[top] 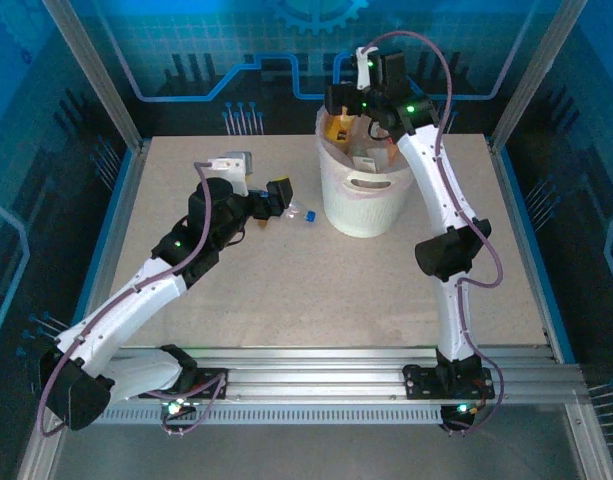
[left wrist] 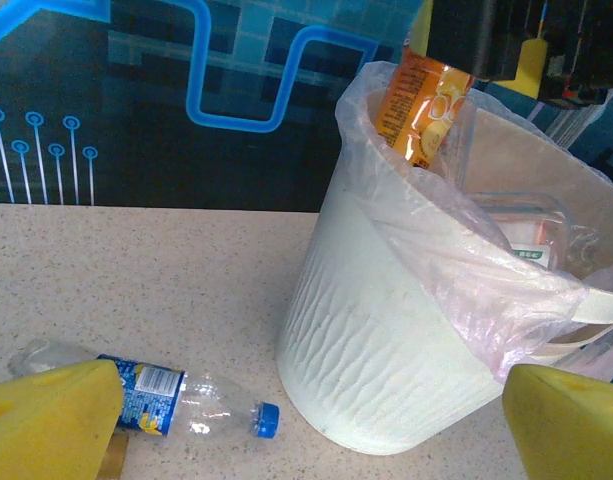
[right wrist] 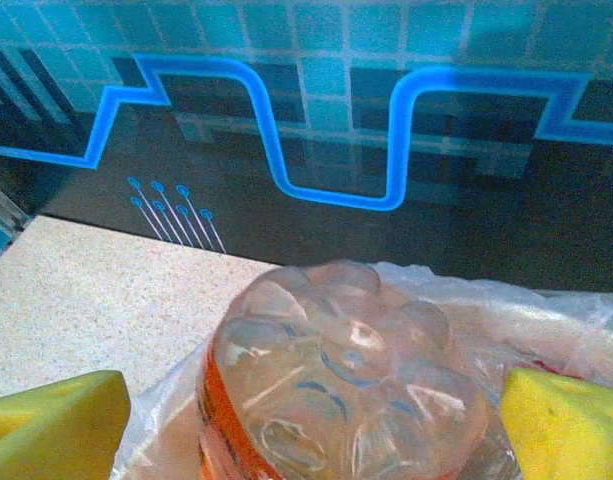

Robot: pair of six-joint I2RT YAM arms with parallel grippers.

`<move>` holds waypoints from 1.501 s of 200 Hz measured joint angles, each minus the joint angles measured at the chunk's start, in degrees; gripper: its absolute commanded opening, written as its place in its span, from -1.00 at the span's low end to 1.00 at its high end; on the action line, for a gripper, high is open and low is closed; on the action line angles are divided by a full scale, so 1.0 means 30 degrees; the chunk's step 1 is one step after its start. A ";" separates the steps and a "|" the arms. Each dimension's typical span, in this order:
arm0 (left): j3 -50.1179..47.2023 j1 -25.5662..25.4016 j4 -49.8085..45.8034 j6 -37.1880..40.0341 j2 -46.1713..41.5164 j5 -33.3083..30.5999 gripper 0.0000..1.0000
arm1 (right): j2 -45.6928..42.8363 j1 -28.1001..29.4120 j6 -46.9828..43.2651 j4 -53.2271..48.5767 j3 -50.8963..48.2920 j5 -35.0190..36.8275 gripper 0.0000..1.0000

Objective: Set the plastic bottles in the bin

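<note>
The right claw point(top: 361, 115) hangs over the bin point(left wrist: 386, 340) with its fingers spread wide and gripping nothing. An orange-labelled bottle point(right wrist: 336, 380) stands tilted in the bin's lined mouth between them. The left claw point(top: 286, 200) is also wide open, high over the table point(left wrist: 136, 270), facing a blue-labelled bottle point(left wrist: 151, 395) that lies on its side just left of the bin.

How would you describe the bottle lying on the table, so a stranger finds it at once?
Find the big white bin at the back of the table. Left of its base, one small clear bottle lies on its side. Unlike the orange bottle in the bin's opening, it has a blue label and cap.
</note>
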 measured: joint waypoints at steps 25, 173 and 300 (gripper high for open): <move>0.0000 0.0058 0.0015 0.0000 0.0000 0.0000 0.98 | -0.0095 0.0000 0.0000 0.0546 0.0233 -0.0036 0.93; -0.0226 0.1297 0.0022 -0.0721 0.0291 0.0007 0.98 | -0.0321 -0.0962 0.0525 0.0612 0.0692 -0.3767 -0.01; -0.0437 0.2973 0.0022 -0.2616 0.1792 0.0561 0.98 | -0.3534 -0.1005 -0.0168 0.0160 -0.4583 -0.3577 -0.12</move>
